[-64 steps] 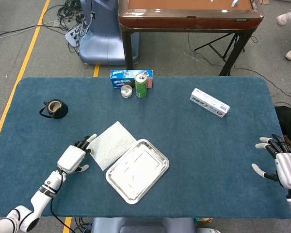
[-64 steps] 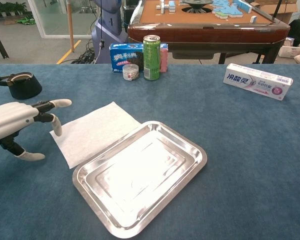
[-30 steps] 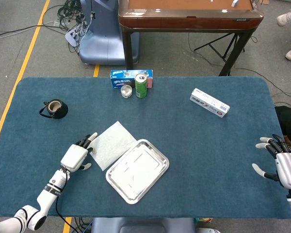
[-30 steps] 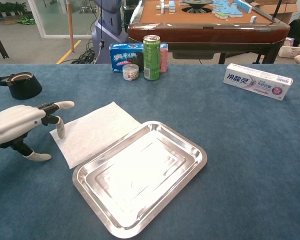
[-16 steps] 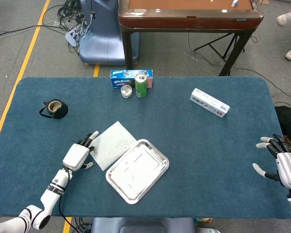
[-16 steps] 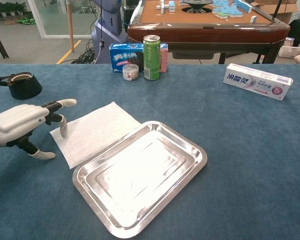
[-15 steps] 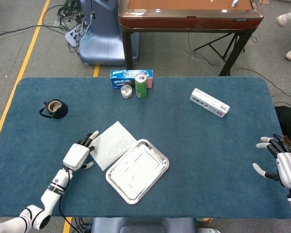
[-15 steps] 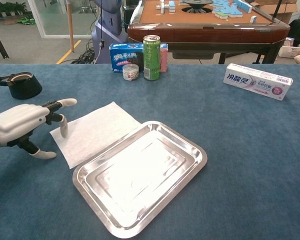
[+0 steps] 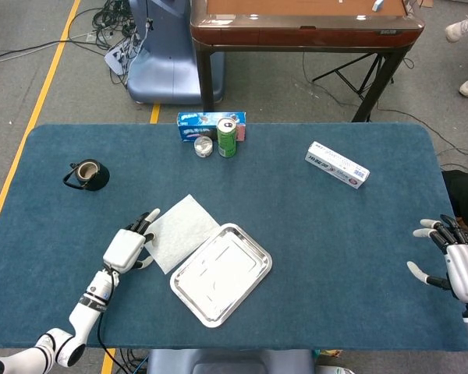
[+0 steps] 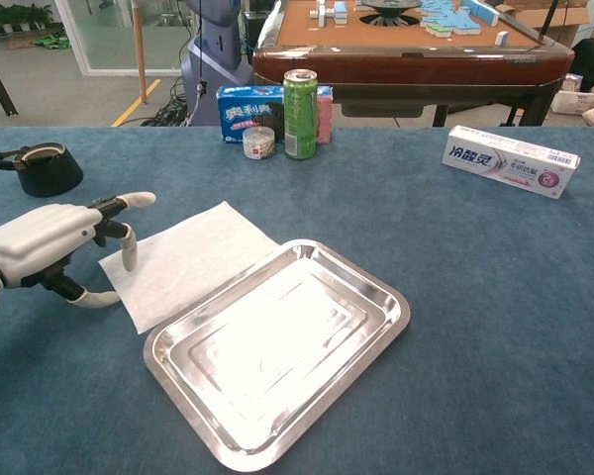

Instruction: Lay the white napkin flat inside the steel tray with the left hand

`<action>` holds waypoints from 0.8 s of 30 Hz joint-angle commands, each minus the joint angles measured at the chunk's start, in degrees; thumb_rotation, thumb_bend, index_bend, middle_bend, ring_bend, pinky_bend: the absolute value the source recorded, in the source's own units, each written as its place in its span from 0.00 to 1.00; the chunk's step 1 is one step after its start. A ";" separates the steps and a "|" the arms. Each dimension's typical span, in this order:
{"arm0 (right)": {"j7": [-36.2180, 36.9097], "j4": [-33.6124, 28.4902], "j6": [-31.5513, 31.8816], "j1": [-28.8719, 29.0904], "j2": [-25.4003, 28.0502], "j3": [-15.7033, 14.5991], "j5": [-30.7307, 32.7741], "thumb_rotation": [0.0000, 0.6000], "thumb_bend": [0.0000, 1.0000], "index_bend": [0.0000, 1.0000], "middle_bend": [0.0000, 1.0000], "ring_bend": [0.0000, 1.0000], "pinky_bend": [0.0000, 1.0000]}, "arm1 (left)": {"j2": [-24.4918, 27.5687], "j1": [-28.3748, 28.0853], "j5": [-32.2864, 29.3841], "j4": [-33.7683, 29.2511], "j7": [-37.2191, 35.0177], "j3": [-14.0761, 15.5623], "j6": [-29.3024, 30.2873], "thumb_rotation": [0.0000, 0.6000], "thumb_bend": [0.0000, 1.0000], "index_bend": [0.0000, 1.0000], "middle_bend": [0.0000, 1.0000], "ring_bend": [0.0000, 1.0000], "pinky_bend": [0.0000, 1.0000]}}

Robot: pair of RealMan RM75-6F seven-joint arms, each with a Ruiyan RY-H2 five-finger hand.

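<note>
White napkin (image 10: 185, 261) flat on table — beside steel tray (image 10: 375, 289) | left hand (image 10: 42, 242) fingers (image 10: 129, 255) at its edge

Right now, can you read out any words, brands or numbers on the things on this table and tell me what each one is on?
"冷酸灵" on the white toothpaste box; the smaller print beside it is too small to read.
"奥利奥" on the blue biscuit pack.
Green can: no lettering readable.
Small jar: label too blurred to read.
No text shows on the white napkin, the steel tray or the black pot.
</note>
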 commanded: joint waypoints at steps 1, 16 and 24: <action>0.04 0.00 -0.01 0.00 0.01 0.01 0.01 1.00 0.21 0.35 0.25 0.10 0.20 | -0.03 0.01 -0.16 -0.07 -0.16 -0.02 -0.16 1.00 0.22 0.52 0.03 0.00 0.32; 0.31 -0.05 0.24 -0.13 0.18 0.16 0.13 1.00 0.21 0.35 0.25 0.10 0.20 | -0.53 -0.26 -0.79 -0.53 -0.80 -0.19 -0.87 1.00 0.27 0.56 0.04 0.00 0.32; 0.50 -0.03 0.43 -0.25 0.24 0.24 0.20 1.00 0.21 0.35 0.25 0.10 0.20 | -0.64 -0.23 -1.20 -0.81 -1.16 -0.34 -1.03 1.00 0.30 0.58 0.04 0.00 0.32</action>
